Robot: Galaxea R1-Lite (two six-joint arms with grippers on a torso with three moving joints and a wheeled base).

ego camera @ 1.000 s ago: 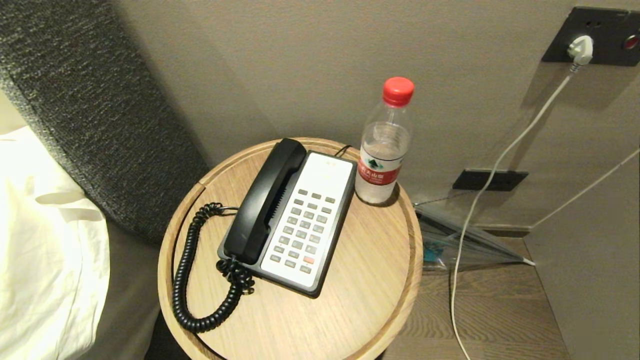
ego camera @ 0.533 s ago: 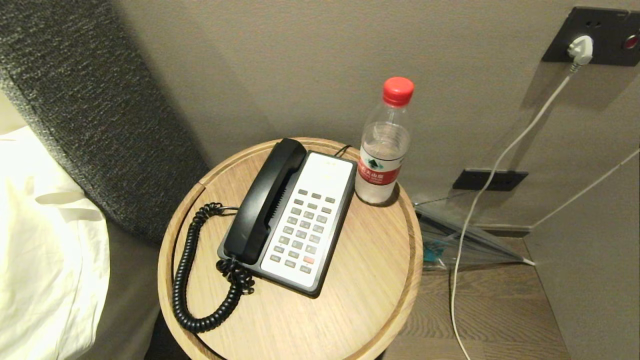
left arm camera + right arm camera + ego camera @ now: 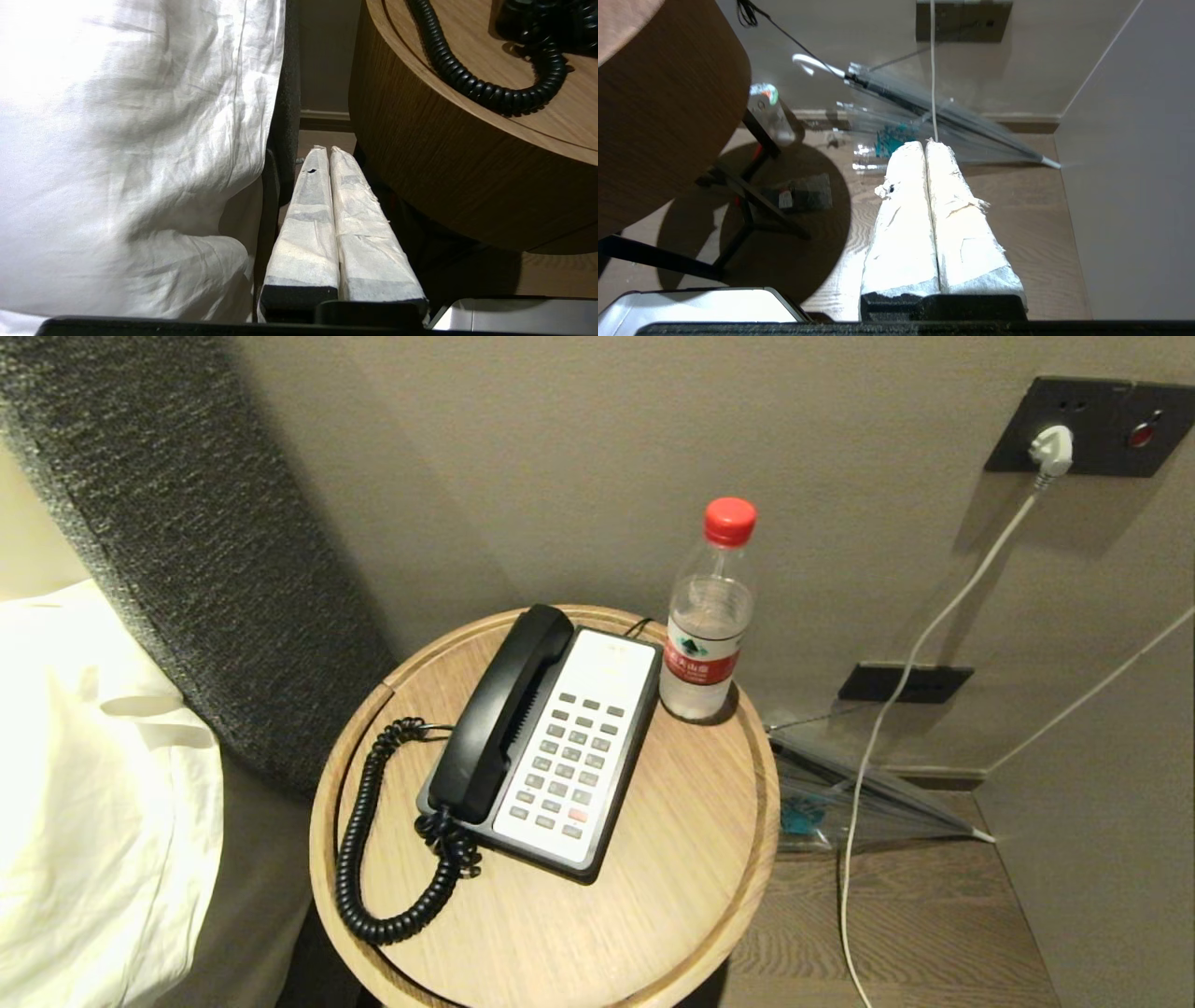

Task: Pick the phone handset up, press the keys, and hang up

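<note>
A: What fills the scene, biggest things first?

B: A white bed sheet (image 3: 84,784) takes up the left, with a grey woven headboard (image 3: 177,551) rising behind it against the beige wall (image 3: 579,448). To the right of the bed stands a round wooden side table (image 3: 672,859) with a raised rim. Past its right edge lies wood flooring (image 3: 915,915), and on that floor, against the wall, a folded clear umbrella (image 3: 868,793).

A: And on the table?

B: A black-and-white phone base (image 3: 569,756) sits near the middle, its grey keypad (image 3: 568,767) facing up. The phone handset (image 3: 499,714) lies in the cradle along the base's left side, running from the near left to the far right. Its coiled black cord (image 3: 369,859) loops out over the near-left part of the tabletop and comes back to the handset's near end. A clear water bottle (image 3: 705,625) with a red cap stands upright just beside the base's far right corner.

A: Anything on the wall?

B: A dark socket plate (image 3: 1111,425) at the far right holds a white plug, and a white cable (image 3: 896,709) runs down from it to the floor.

A: Where are the arms?

B: Neither shows from the head. The left gripper (image 3: 324,154) hangs low in the gap between the sheet and the table's side, its taped fingers pressed together on nothing. The right gripper (image 3: 924,147) hangs over the floor to the right of the table, near the umbrella, fingers likewise closed and empty.
</note>
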